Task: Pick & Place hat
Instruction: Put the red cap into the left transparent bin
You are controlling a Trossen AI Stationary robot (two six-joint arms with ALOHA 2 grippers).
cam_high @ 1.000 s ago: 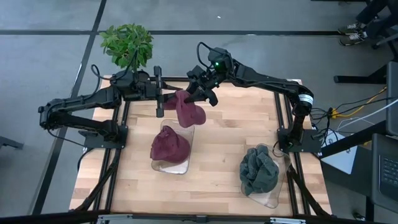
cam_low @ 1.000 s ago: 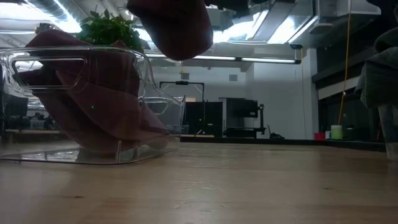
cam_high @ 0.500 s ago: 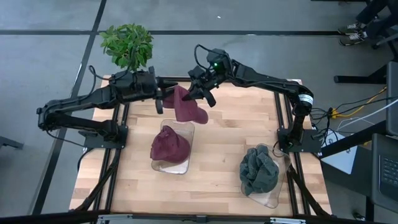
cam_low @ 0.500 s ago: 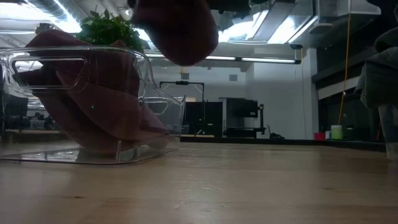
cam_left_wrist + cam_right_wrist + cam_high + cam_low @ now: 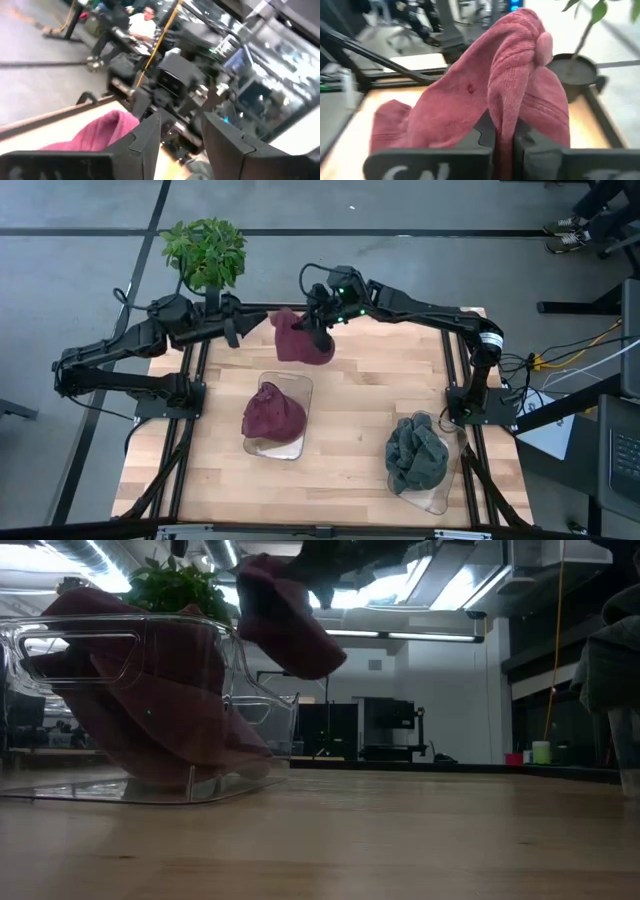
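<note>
A: Is any writing legible in the figure?
B: Only partial white lettering on the dark bar at the lower edge of the right wrist view; it cannot be read as a word.

A: Where is the task's object?
B: The dark red knitted hat (image 5: 300,340) hangs in the air at the upper centre of the high view, above the far edge of the wooden table (image 5: 350,430). In the low view the hat (image 5: 285,625) appears at the upper left centre, clear of the tabletop.

A: What holds it?
B: The right gripper (image 5: 318,330), its two dark fingers (image 5: 480,135) pinched tight on a fold of the fabric (seen closely in the right wrist view, where the hat (image 5: 490,100) fills the middle of the frame).

A: And the other end effector?
B: The left gripper (image 5: 243,328) sits just left of the hat in the high view, apart from it. Its fingers (image 5: 145,140) stand parted with nothing between them; pink fabric shows at the lower left of the left wrist view.

A: Other items?
B: A second dark red hat (image 5: 273,415) fills a clear container (image 5: 300,385) at centre; a grey-green hat (image 5: 416,455) sits in another at lower right. A potted plant (image 5: 205,250) stands at upper left.
</note>
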